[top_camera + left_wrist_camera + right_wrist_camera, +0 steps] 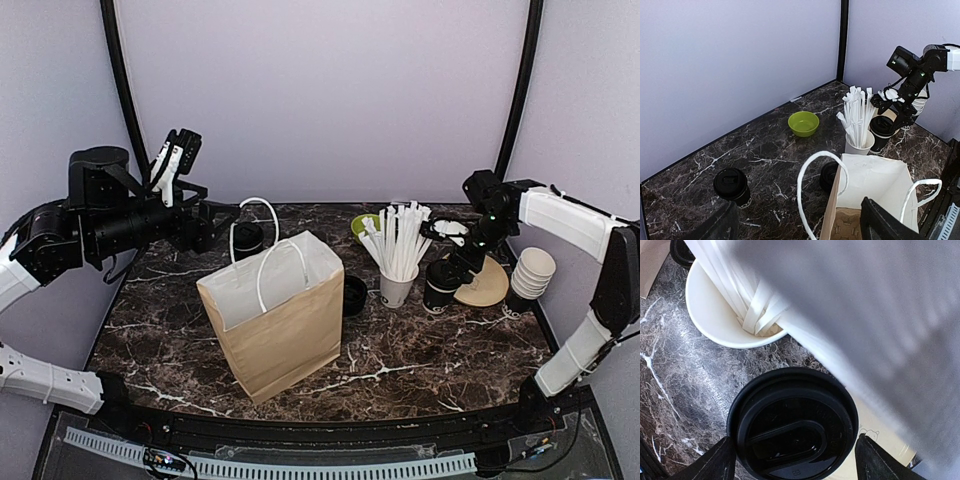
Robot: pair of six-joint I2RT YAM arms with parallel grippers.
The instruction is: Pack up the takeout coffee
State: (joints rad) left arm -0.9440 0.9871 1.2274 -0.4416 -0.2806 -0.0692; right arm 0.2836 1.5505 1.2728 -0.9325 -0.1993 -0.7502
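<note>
Takeout coffee (792,422), lid on, upright on marble table (180,330) just beside straw cup (397,285), flanked by right gripper (795,462), jaws spread wide around lid, contact unclear. Second coffee (247,240) upright behind paper bag (285,320) at back left, untouched. Left gripper (799,210) open and empty, hovering over bag's rear edge

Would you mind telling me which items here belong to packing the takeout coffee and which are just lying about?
For the job:
lidded coffee cup by the straws
lidded coffee cup behind the bag
paper bag

Lying about:
cup of straws
green bowl
stack of lidless cups
round wooden board
</note>
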